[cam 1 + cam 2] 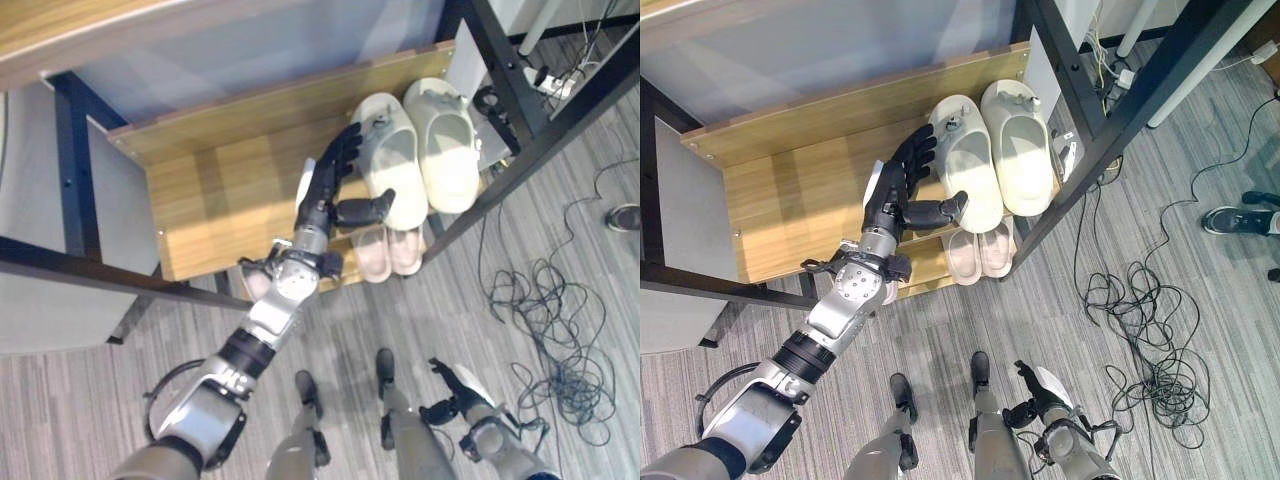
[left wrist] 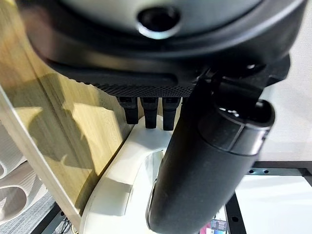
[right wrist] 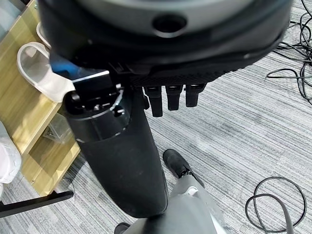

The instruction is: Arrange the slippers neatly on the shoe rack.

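Left hand (image 1: 325, 195) open beside the cream slippers (image 1: 420, 155) on the wooden shelf (image 1: 220, 190), thumb against the nearer one, likely to straighten the pair; right hand (image 1: 455, 395) low, relaxed.

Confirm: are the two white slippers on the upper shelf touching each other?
Touching. In the left eye view the left white slipper and the right white slipper lie side by side on the wooden shelf, inner edges meeting with no gap.
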Controlling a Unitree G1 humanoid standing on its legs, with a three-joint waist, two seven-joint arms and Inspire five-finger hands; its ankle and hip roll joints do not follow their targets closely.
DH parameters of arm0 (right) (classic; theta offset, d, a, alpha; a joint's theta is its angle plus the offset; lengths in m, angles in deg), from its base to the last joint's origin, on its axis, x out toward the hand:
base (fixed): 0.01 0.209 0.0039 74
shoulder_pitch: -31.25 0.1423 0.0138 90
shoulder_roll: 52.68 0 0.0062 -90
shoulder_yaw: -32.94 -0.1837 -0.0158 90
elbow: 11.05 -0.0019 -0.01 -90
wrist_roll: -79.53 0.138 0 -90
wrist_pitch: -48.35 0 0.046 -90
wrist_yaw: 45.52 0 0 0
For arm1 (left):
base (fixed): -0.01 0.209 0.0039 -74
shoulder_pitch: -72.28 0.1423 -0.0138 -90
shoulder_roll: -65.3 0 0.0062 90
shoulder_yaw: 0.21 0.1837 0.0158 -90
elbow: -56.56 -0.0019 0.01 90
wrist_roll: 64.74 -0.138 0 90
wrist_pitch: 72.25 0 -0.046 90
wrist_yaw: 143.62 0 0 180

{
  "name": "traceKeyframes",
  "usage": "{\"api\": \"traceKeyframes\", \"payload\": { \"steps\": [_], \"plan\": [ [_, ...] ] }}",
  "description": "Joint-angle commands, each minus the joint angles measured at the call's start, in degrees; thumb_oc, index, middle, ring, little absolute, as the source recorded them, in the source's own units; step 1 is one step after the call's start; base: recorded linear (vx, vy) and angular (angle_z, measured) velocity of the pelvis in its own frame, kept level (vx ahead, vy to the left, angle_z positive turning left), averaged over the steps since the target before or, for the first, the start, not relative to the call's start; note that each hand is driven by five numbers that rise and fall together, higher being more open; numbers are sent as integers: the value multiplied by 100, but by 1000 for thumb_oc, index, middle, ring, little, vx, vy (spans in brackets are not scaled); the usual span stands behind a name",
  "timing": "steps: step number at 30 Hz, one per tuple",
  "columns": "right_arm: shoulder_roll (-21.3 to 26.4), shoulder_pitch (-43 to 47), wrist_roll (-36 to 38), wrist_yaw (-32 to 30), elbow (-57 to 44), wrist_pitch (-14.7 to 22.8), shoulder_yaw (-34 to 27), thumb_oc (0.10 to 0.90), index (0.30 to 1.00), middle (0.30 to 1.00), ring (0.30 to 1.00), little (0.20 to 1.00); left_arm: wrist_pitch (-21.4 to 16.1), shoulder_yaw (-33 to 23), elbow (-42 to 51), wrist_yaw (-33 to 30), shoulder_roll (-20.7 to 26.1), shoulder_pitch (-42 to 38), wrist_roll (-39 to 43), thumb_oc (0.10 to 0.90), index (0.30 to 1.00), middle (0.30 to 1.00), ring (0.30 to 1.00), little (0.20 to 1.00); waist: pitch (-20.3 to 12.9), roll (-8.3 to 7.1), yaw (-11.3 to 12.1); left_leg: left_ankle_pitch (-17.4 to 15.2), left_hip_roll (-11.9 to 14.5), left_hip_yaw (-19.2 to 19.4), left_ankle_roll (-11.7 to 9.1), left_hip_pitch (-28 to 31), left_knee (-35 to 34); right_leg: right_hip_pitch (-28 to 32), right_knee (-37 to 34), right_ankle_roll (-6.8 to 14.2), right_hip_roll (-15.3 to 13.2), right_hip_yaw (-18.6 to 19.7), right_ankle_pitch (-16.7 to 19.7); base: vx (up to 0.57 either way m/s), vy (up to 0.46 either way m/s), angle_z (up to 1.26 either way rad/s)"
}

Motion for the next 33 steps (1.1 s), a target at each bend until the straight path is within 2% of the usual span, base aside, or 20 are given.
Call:
{"api": "traceKeyframes", "payload": {
  "steps": [1, 14, 18, 24, 25, 27, 28, 32, 33],
  "plan": [
    [205, -423, 117, -7, -219, 130, 46, 800, 900, 900, 900, 900, -596, -118, 36, 152, -123, -823, -214, 800, 900, 900, 900, 900, -433, -129, -67, -341, 122, -304, -353, 109, -15, -110, 71, 534, -239, 39, -581, -10, 11, 5],
    [-61, -227, 137, 117, -17, 86, 152, 800, 900, 900, 900, 900, -650, -154, 1066, 650, 276, 23, -64, 800, 900, 900, 900, 900, -531, -222, 155, -367, 94, -453, -374, 317, -13, 267, 79, 575, -335, -191, -624, -4, 11, 11],
    [-232, -227, 124, 188, 172, 60, 168, 800, 900, 900, 900, 900, -696, -167, 1668, 969, 439, 582, 77, 800, 900, 900, 900, 900, -670, -272, 284, -414, 42, -541, -378, 579, -38, 629, 73, 591, -379, -347, -673, 36, 13, 13],
    [-422, -239, 148, 249, 449, 51, 93, 800, 900, 900, 900, 900, -638, -357, 2287, 1373, 674, 1726, 323, 800, 900, 900, 900, 900, -845, -320, 491, -465, 14, -675, -380, 927, -42, 1115, 84, 577, -380, -641, -749, 59, 20, 23],
    [-493, -249, 144, 271, 574, 34, 69, 800, 900, 900, 900, 900, -576, -452, 2435, 1555, 752, 2247, 452, 800, 900, 900, 900, 900, -918, -346, 583, -496, 4, -722, -376, 1069, -42, 1308, 85, 572, -374, -733, -783, 92, 19, 19],
    [-519, -268, 142, 279, 647, 28, 46, 800, 900, 900, 900, 900, -520, -507, 2523, 1666, 798, 2537, 504, 800, 900, 900, 900, 900, -950, -357, 628, -508, 3, -762, -371, 1146, -42, 1408, 85, 564, -365, -779, -805, 84, 25, 23],
    [-573, -245, 151, 293, 838, 12, 8, 800, 900, 900, 900, 900, -438, -537, 2621, 1870, 909, 3073, 533, 800, 900, 900, 900, 900, -1002, -394, 722, -528, -8, -809, -366, 1252, -42, 1568, 88, 562, -350, -852, -842, 60, 36, 23],
    [-608, -243, 148, 329, 1072, 7, -78, 800, 900, 900, 900, 900, -300, -640, 2559, 2203, 1164, 3959, 479, 800, 900, 900, 900, 900, -1122, -480, 889, -576, 9, -918, -356, 1443, -42, 1862, 113, 546, -324, -997, -934, 61, 22, 28],
    [-613, -252, 147, 329, 1072, 8, -71, 800, 900, 900, 900, 900, -298, -645, 2568, 2207, 1170, 3978, 478, 800, 900, 900, 900, 900, -1123, -484, 881, -579, 8, -922, -356, 1454, -42, 1877, 110, 547, -324, -1002, -937, 65, 18, 25]
  ]
}}
